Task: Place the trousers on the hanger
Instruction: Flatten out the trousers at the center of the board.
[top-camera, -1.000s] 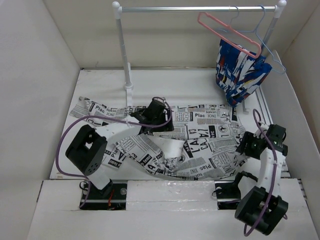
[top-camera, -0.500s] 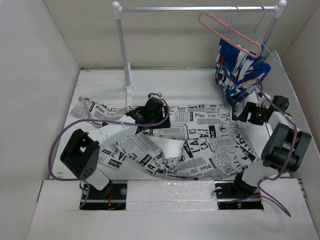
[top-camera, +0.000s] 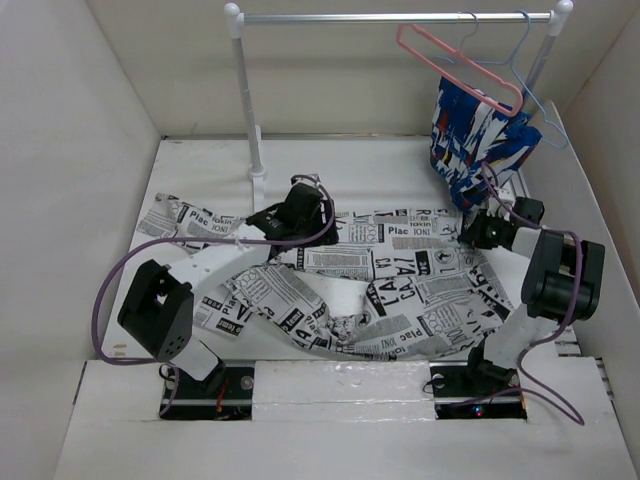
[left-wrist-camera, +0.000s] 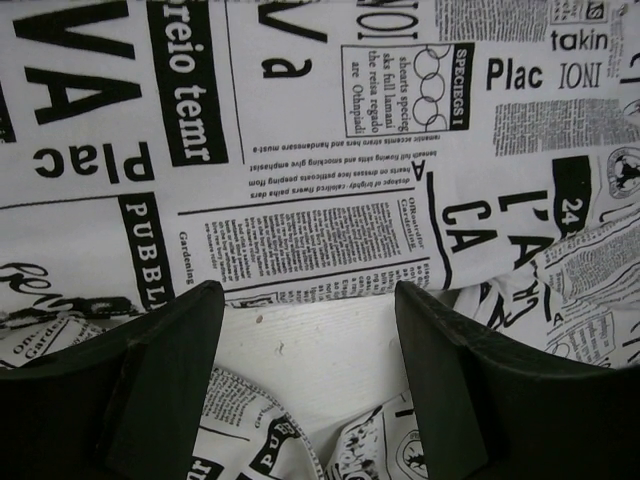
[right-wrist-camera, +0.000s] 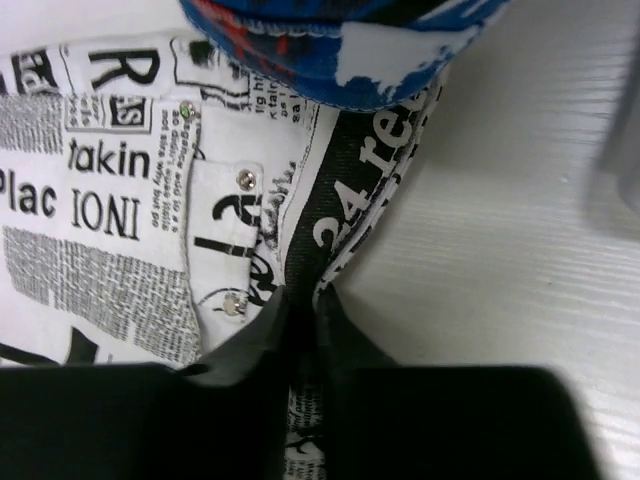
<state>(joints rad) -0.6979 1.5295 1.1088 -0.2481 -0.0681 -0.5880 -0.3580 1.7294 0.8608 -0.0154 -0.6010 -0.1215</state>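
Note:
The trousers (top-camera: 400, 275), white with black newspaper print, lie crumpled across the table. The pink hanger (top-camera: 455, 65) hangs from the rail at the back right. My left gripper (top-camera: 285, 215) hovers open over the trousers' upper edge. In its wrist view the left gripper (left-wrist-camera: 308, 300) frames bare table between folds of the trousers (left-wrist-camera: 330, 150), with nothing between the fingers. My right gripper (top-camera: 478, 232) is at the trousers' right end. There the right gripper (right-wrist-camera: 303, 300) is shut on a fold of the trousers' waistband (right-wrist-camera: 330, 230), next to its snap buttons.
A blue, white and red garment (top-camera: 480, 140) hangs on a pale blue hanger (top-camera: 535, 95) just behind the right gripper; its hem (right-wrist-camera: 330, 40) overlaps the trousers. The rail (top-camera: 400, 18) stands on two white posts, one (top-camera: 250, 110) behind the left gripper. White walls enclose the table.
My right arm has swung from the front right to the trousers' right end and shut on the waistband. The left gripper has shifted slightly back and left, still open.

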